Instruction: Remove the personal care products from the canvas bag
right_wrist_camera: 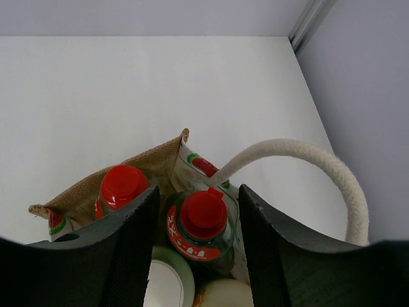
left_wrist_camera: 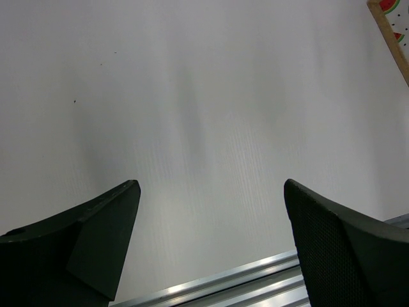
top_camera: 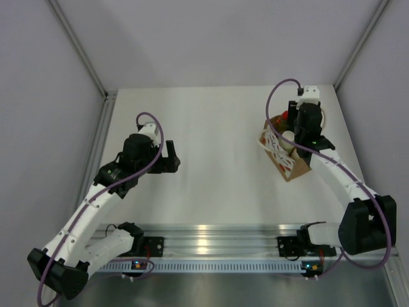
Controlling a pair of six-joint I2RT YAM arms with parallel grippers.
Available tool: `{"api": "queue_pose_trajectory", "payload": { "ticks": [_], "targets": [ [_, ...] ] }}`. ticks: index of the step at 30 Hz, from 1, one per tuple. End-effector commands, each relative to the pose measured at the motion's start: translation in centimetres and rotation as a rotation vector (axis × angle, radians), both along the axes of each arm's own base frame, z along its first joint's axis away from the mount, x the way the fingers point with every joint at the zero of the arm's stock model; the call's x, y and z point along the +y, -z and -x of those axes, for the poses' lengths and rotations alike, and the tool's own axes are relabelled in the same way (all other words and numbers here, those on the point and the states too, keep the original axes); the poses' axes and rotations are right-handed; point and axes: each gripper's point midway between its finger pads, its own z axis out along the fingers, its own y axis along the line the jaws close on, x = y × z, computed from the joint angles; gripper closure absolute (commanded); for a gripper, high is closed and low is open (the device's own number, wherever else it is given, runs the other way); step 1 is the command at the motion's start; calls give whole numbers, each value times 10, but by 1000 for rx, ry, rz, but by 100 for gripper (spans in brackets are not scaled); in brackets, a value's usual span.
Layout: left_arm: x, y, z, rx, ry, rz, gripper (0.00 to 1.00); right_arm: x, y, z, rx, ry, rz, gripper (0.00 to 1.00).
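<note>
The tan canvas bag [top_camera: 287,160] with white rope handles [right_wrist_camera: 307,157] stands at the right of the table. In the right wrist view the green bottle with a red cap [right_wrist_camera: 203,220] sits between my open right fingers. A second red-capped bottle [right_wrist_camera: 123,187] stands to its left in the bag [right_wrist_camera: 144,167]. A white-lidded jar [right_wrist_camera: 167,281] and a pale rounded top [right_wrist_camera: 223,295] lie nearer the camera. My right gripper [right_wrist_camera: 198,236] hovers over the bag's mouth, open, touching nothing that I can see. My left gripper [left_wrist_camera: 211,192] is open and empty above bare table at the left [top_camera: 169,157].
A silver aluminium rail [top_camera: 211,233] runs along the near edge of the white table [top_camera: 211,160]. Grey walls close in the back and both sides, and the right wall stands close beside the bag. A corner of the bag shows in the left wrist view [left_wrist_camera: 391,32].
</note>
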Motion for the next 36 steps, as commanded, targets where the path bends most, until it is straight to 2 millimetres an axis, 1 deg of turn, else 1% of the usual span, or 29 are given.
{"api": "queue_pose_trajectory", "payload": {
  "ticks": [1, 7, 8, 15, 19, 24, 27, 28, 30, 31, 35, 36],
  "targets": [
    [-5, -13, -9, -54, 11, 26, 2, -7, -18, -8, -76, 30, 6, 50],
    [-5, -13, -8, -57, 12, 29, 2, -11, -4, -13, -62, 15, -7, 51],
    [-5, -14, -8, -59, 12, 31, 2, -13, 1, -15, -54, 13, -8, 51],
    [-11, -13, -4, -53, 47, 40, 2, -15, 10, -19, -45, 7, -7, 52],
    [-12, -15, -3, -59, 51, 44, 2, -15, 16, -22, -33, -2, 0, 56],
    [-14, -12, -3, -51, 58, 41, 2, -17, 21, -24, -41, -3, -3, 60],
    [-15, -10, -3, -45, 62, 38, 2, -16, 25, -26, -36, -9, -6, 65],
    [-15, -10, -3, -44, 62, 37, 2, -16, 27, -26, -33, -10, -6, 68],
    [-16, -10, -3, -45, 64, 38, 2, -14, 26, -26, -43, -24, -9, 71],
    [-15, -10, -4, -46, 63, 37, 2, -13, 28, -26, -41, -30, -10, 76],
    [-16, -8, -4, -39, 63, 34, 2, -11, 24, -26, -60, -39, -16, 85],
    [-16, -9, -4, -42, 66, 34, 2, -11, 22, -26, -69, -40, -17, 91]
  ]
}}
